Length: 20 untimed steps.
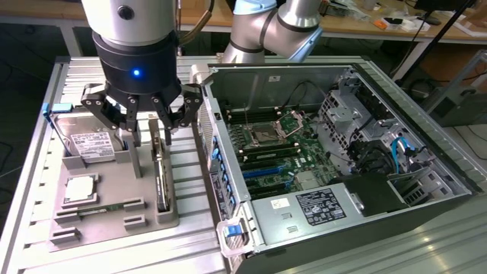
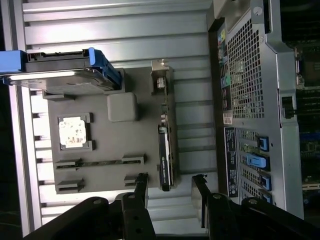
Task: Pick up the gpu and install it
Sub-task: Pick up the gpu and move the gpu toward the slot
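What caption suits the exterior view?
Open hand poised over the upright gpu in its tray, beside the open case.

a tray (image 1: 106, 231) lies on the desk (image 1: 190, 254), with the computer case (image 1: 304, 217) just beside it on the exterior view's right. in the tray, the gpu (image 1: 161, 188) stands on edge along the side nearest the case. the processor chip (image 1: 80, 189) and hard drive (image 1: 90, 145) (propped at the far end) sit toward the exterior view's left.
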Each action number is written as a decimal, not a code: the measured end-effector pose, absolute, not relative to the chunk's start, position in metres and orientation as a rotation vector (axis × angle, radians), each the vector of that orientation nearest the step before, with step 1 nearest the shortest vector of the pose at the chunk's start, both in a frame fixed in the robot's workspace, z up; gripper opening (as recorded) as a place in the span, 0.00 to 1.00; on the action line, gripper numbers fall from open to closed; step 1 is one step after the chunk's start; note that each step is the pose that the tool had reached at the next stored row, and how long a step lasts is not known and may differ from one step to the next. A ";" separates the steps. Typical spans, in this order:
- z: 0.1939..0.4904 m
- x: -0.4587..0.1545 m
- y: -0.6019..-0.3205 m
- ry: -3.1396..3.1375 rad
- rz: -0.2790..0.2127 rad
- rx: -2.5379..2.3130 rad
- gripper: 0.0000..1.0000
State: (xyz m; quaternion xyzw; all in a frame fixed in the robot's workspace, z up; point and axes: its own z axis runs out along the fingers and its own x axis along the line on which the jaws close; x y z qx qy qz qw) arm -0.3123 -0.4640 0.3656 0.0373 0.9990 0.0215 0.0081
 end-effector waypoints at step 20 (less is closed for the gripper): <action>0.325 -0.312 -0.464 3.122 0.067 0.117 0.48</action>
